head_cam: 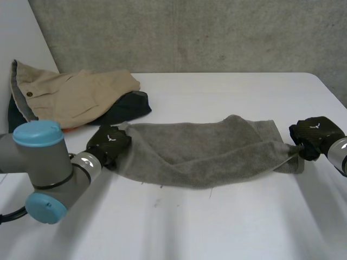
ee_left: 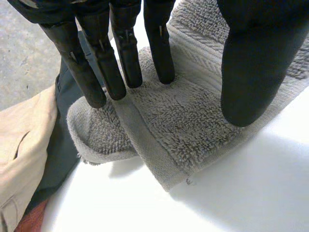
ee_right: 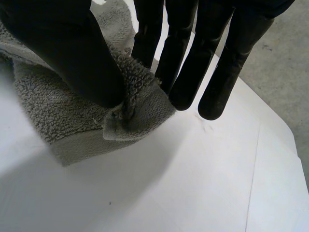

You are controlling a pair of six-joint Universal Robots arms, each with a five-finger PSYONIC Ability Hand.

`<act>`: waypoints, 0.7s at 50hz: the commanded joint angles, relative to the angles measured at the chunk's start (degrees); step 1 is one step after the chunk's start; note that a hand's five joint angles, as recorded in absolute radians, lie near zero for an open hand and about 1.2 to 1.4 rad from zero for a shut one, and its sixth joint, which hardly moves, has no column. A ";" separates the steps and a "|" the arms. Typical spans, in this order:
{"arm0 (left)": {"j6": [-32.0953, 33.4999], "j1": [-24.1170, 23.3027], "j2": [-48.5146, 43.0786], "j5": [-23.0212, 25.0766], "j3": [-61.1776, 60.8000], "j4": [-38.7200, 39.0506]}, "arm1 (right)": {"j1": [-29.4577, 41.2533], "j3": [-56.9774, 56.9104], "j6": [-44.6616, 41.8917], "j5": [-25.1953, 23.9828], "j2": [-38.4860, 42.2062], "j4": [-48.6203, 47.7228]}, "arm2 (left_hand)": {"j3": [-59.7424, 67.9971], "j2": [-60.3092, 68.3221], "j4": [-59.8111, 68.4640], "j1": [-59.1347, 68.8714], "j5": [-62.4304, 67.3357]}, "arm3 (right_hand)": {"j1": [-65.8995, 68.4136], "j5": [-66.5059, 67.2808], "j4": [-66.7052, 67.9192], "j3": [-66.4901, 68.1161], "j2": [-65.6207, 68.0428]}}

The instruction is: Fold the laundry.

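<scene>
A grey towel [head_cam: 206,151] lies bunched lengthwise across the white table [head_cam: 217,222], stretched between my two hands. My left hand [head_cam: 110,141] is at its left end. In the left wrist view, the straight fingers [ee_left: 120,53] and the thumb rest their tips on top of the towel [ee_left: 193,125], near a folded-over corner; nothing is pinched. My right hand [head_cam: 315,134] is at the towel's right end. There the thumb [ee_right: 63,48] presses a corner of the towel [ee_right: 58,111] against the fingers, and the corner is lifted slightly off the table.
At the back left, just behind my left hand, lies a pile of tan trousers [head_cam: 76,95] over a dark garment [head_cam: 127,108], with a bit of red cloth [ee_left: 31,220] under it. The table's right edge [ee_right: 282,130] runs close beyond my right hand.
</scene>
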 commanded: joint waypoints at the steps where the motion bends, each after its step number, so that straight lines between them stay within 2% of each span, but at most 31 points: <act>1: -0.01 1.73 1.94 0.53 -1.38 -2.48 | -0.07 0.52 -0.05 0.00 0.00 -0.03 | 2.57 3.03 3.10 2.30 3.42 | 24.88 14.45 12.00 12.55 13.19; 23: 0.52 3.14 -3.95 0.26 3.98 -0.64 | 0.20 1.75 -0.14 -0.18 0.00 -0.03 | 10.80 11.27 11.34 10.54 11.65 | 24.88 14.45 12.00 12.55 13.19; 25: 0.52 2.97 -4.48 0.18 4.42 -0.64 | 0.20 1.75 -0.14 -0.18 0.00 -0.03 | 14.82 15.29 15.36 14.56 15.67 | 24.88 14.45 12.00 12.55 13.19; 30: 0.43 2.70 -4.66 -0.26 5.74 -0.46 | 0.11 1.75 -0.14 0.00 0.00 -0.03 | 45.52 45.99 46.05 45.25 46.37 | 24.88 14.45 12.00 12.55 13.19; 35: 0.52 2.44 -4.57 -0.44 6.53 -0.46 | 0.11 1.67 -0.14 0.09 -0.18 0.32 | 45.61 46.07 46.14 45.34 46.46 | 24.88 14.45 12.00 12.55 13.19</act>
